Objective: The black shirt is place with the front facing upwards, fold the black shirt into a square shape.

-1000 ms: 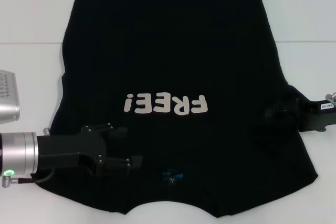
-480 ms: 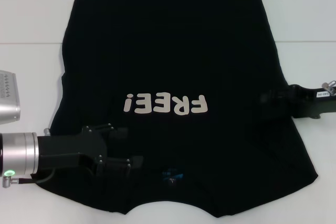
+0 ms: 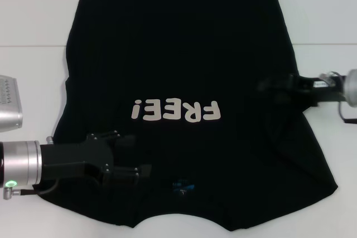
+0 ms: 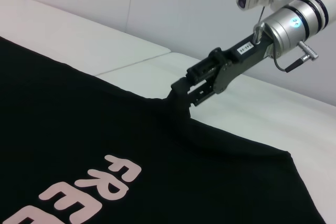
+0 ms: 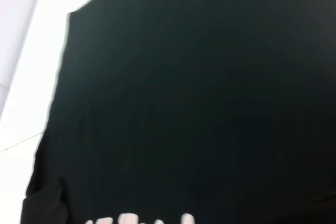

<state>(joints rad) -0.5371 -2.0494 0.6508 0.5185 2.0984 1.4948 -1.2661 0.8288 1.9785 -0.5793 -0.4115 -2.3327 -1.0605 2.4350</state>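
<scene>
Right black rigid gripper (image 3: 266, 86) over the shirt's right edge, fingers clamped on a pinch of cloth, lifted into a small ridge. Left black rigid gripper (image 3: 136, 157) low over the near left part, beside the collar, fingers spread apart, one above the other. Large plain black cloth T-shirt (image 3: 178, 59) spread flat on the white table (image 3: 33, 15), off-white "FREE!" print (image 3: 174, 111) face up, collar toward the robot.

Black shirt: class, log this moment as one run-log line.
black shirt: flat, print up | right gripper: pinching shirt's right edge | left gripper: over collar side
</scene>
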